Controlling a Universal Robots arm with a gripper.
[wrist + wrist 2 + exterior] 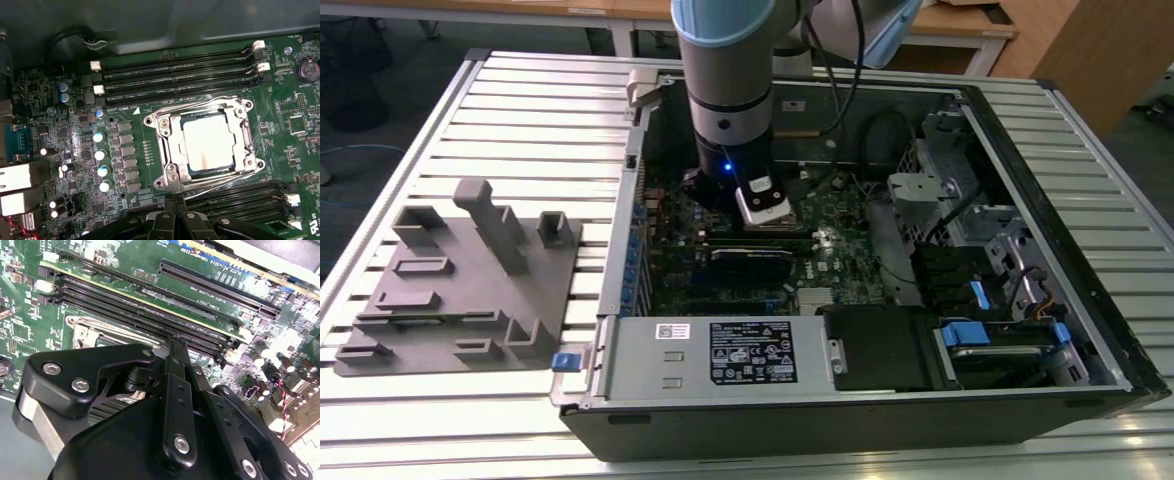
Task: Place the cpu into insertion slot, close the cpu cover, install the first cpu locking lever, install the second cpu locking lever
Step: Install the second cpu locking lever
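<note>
In the first wrist view the cpu [207, 142] lies flat in the insertion slot [248, 106], its pale metal top showing through the window of the cpu cover [170, 146]. The cover is down over it. One thin wire lever [200, 103] runs along one side of the socket and a second lever [225, 181] along the opposite side, both low against the frame. My gripper [173, 199] is shut with nothing between its fingers, just off the socket's edge beside the second lever. In the second wrist view the gripper [175, 342] hides most of the socket. The exterior view has the gripper [767, 215] low over the green board.
Long black memory slots [180, 75] flank the socket on two sides. Capacitors [102, 155] stand close by. The open case [1067, 330] walls in the board, with a drive cage [961, 200] and power supply [720, 355]. A grey fixture plate [454, 290] lies on the exterior view's left.
</note>
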